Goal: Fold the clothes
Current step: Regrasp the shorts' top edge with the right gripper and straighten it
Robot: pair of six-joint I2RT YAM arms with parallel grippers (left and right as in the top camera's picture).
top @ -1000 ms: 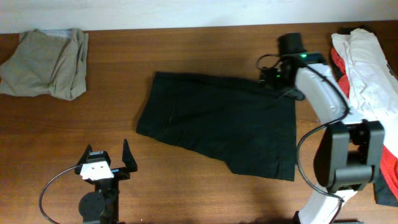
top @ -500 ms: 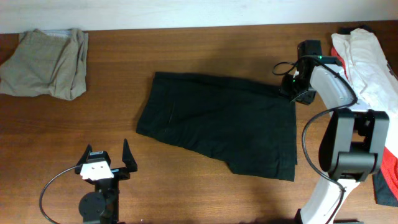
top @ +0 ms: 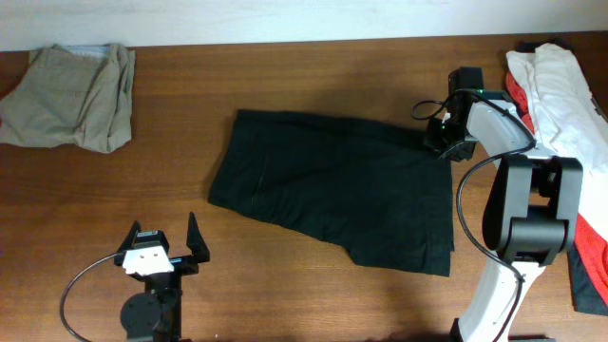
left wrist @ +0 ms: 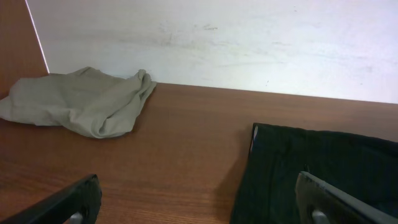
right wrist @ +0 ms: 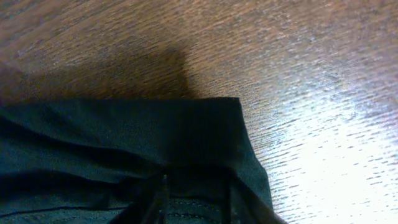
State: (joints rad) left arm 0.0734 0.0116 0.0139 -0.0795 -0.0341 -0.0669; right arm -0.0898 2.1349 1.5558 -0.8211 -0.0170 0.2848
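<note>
The black shorts (top: 332,190) lie spread flat in the middle of the table; their left edge (left wrist: 311,168) shows in the left wrist view. My right gripper (top: 443,142) is down at their top right corner. In the right wrist view its narrowed fingers are closing on the folded black hem (right wrist: 124,130), with the gripper (right wrist: 193,190) not yet shut on the cloth. My left gripper (top: 164,230) rests near the front edge, left of the shorts, wide open with nothing between its fingers (left wrist: 68,199).
A crumpled khaki-grey garment (top: 71,95) sits at the back left corner, also in the left wrist view (left wrist: 81,99). A pile of white and red clothes (top: 560,104) lies at the right edge beside the right arm. A pale wall runs along the table's back.
My right gripper came down to the shorts' top right corner, and its fingers closed in on the fabric. The left arm stayed still.
</note>
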